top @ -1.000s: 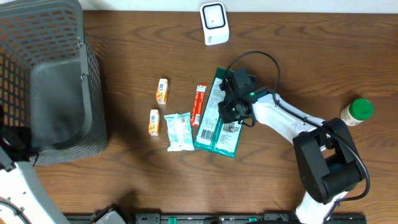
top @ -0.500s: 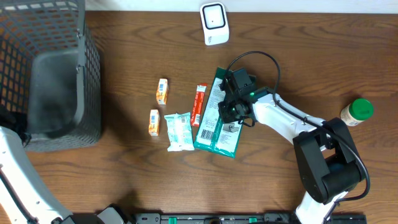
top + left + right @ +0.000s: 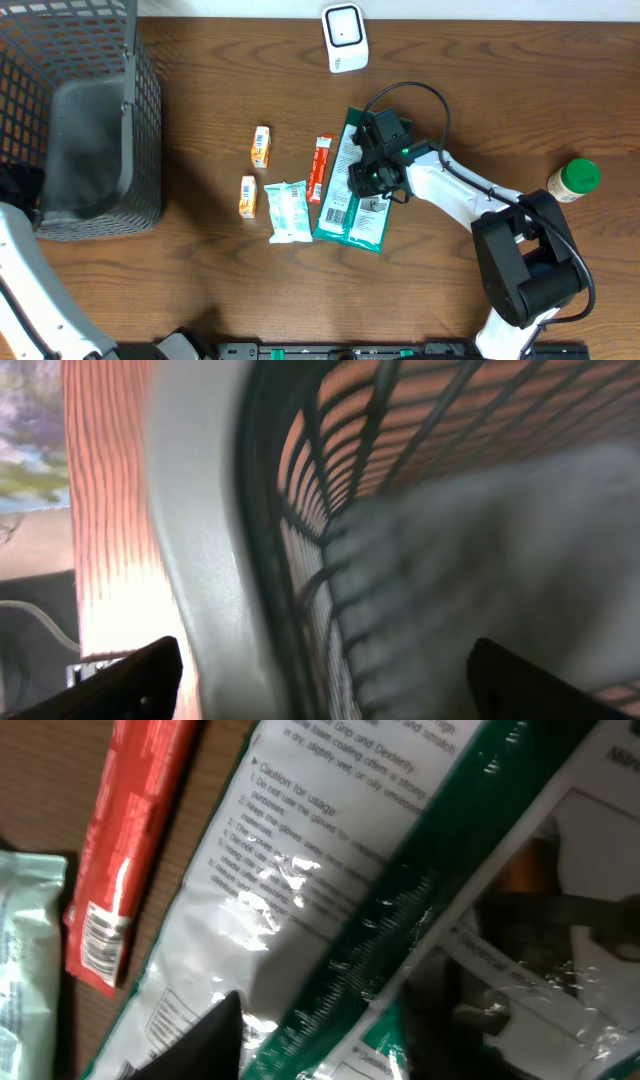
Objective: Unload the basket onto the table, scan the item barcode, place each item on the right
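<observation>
near the table's middle, the right gripper [image 3: 372, 178] sits low on the green package [image 3: 345, 215], which lies flat beside a red bar [image 3: 321, 168]. i cannot tell whether its fingers pinch the wrapper. at the left edge the left gripper [image 3: 330, 685] is spread wide, a wall of the wire basket [image 3: 140, 120] between its fingers. the white scanner [image 3: 344, 37] stands at the far edge.

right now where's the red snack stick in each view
overhead: red snack stick mid-table, just left of the green packet
left wrist: not in it, only the basket mesh
right wrist: upper left, green packet on its right
shared landmark: the green packet
</observation>
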You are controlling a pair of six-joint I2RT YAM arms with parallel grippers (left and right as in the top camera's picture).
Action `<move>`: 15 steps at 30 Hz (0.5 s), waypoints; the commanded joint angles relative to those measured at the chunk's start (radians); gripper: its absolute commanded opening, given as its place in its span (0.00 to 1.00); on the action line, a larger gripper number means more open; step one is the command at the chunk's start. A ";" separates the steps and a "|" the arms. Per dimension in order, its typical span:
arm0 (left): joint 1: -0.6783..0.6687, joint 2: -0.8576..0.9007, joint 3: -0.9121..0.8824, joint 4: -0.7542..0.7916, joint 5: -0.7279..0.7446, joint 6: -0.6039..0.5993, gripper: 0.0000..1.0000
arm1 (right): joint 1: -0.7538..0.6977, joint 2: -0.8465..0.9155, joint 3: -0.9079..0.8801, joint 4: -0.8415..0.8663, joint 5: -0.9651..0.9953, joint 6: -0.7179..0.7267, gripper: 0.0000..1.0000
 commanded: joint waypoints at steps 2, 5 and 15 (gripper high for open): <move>-0.002 -0.051 0.130 -0.025 0.024 0.025 0.95 | -0.002 0.004 -0.007 0.012 -0.019 -0.005 0.59; -0.003 -0.072 0.176 -0.052 0.073 0.030 0.97 | -0.002 0.004 -0.007 0.019 -0.028 -0.005 0.61; -0.203 -0.174 0.196 -0.103 0.458 0.193 0.73 | -0.045 -0.056 -0.003 0.024 -0.132 -0.005 0.61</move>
